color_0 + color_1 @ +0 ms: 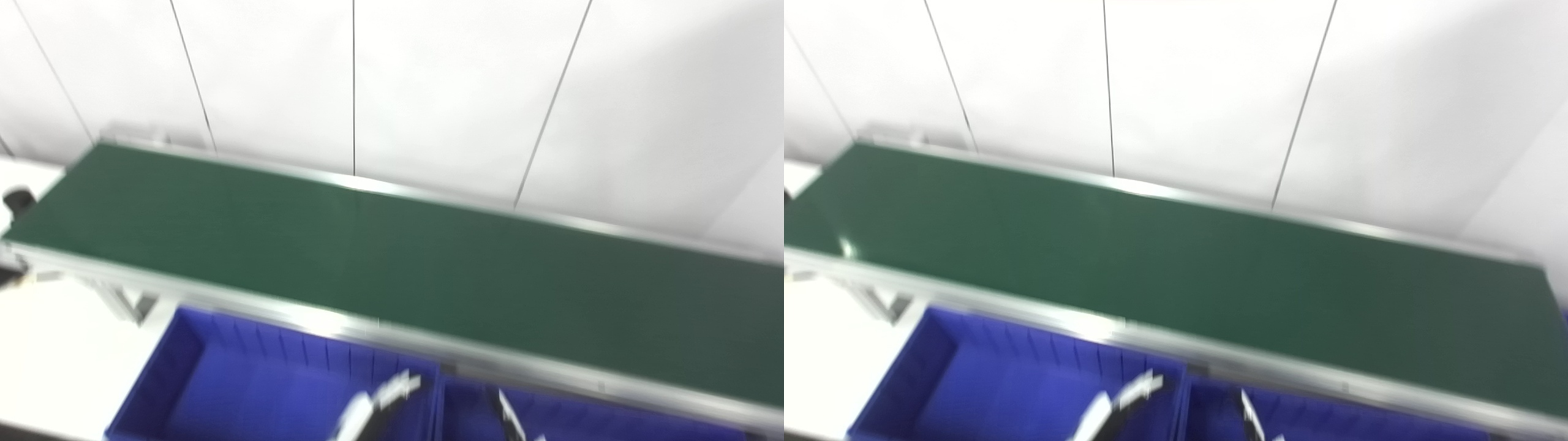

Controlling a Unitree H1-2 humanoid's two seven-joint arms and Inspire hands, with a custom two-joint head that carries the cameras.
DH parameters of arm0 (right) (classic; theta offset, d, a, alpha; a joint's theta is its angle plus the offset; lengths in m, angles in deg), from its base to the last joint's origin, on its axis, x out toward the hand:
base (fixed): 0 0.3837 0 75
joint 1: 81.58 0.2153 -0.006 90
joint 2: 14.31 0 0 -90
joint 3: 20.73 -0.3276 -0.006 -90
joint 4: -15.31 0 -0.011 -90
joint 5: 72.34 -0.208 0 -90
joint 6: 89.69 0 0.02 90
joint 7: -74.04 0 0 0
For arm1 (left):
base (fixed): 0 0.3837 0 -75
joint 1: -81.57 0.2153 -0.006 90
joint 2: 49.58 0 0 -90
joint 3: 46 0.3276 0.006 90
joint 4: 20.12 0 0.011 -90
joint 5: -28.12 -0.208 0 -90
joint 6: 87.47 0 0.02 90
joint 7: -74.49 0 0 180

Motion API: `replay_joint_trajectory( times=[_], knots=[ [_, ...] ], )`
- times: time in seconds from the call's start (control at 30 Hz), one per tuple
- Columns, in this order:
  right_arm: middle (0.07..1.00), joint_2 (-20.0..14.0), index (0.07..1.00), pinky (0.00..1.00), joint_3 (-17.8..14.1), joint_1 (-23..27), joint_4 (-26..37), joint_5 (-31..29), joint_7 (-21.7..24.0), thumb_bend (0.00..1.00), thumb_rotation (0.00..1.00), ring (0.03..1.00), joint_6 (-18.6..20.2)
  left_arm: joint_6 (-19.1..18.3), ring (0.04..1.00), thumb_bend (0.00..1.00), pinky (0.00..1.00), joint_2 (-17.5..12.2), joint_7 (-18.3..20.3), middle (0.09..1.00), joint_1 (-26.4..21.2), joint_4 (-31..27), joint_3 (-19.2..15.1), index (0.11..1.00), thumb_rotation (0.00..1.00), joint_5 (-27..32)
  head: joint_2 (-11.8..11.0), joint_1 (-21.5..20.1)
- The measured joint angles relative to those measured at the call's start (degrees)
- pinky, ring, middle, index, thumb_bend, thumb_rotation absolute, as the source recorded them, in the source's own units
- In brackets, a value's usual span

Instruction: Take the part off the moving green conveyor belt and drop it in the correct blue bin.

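The green conveyor belt (392, 257) runs across the view from upper left to right, and no part shows on it. Two blue bins stand below its near rail: the left bin (202, 386) and the right bin (588, 422). One finger of my right hand (376, 401) pokes in at the bottom edge over the left bin, only a blurred fingertip showing. The hand's other finger shows as a thin sliver at the bottom edge over the right bin. The picture is blurred, but both hands are open.
The belt's silver near rail (367, 331) separates the belt from the bins. A white wall with dark seams (353, 86) stands behind the belt. A dark knob (17, 201) sits at the belt's left end. Frame legs (122, 300) stand under the left end.
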Motion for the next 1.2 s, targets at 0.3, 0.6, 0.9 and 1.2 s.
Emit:
replay_joint_trajectory(
  times=[0.3, 0.6, 0.9, 1.2],
  knots=[
    [1.0, -2.47, 0.964, 1.0, 9.66, 3.75, -2.54, 1.15, -11.69, 0.77, 1.0, 1.0, -0.01, 0.02, 0.978, 0.98, 0.97, -0.43, -1.18, 0.966, -1.05, 0.43, 3.22, 0.859, 1.0, 3.59, -0.44, -2.11],
    [0.987, -2.79, 0.952, 0.97, 12.62, 4.47, -2.63, -0.53, -14.02, 0.8, 1.0, 0.985, -0.06, 0.03, 0.991, 0.97, 0.99, -2.43, -0.77, 0.977, -0.53, -1.82, 3.66, 0.879, 1.0, 6.03, 0.26, -7.82],
    [0.954, -1.36, 0.928, 0.94, 11.83, 3.27, -0.12, -1.4, -12.17, 0.81, 0.98, 0.958, -0.07, 0.07, 1.0, 0.9, 1.0, -4.89, 4.25, 1.0, 1.91, -8.08, 1.68, 0.938, 1.0, 8.76, 8.23, -21.66],
    [0.956, 3.15, 0.936, 0.94, 8.12, 2.46, 1.87, -1.11, -9.04, 0.81, 1.0, 0.96, -0.1, 0.07, 1.0, 0.83, 1.0, -8.35, 12.14, 0.999, 5.63, -16.48, -4.48, 0.929, 1.0, 11.81, 13.09, -28.02]
  ],
)
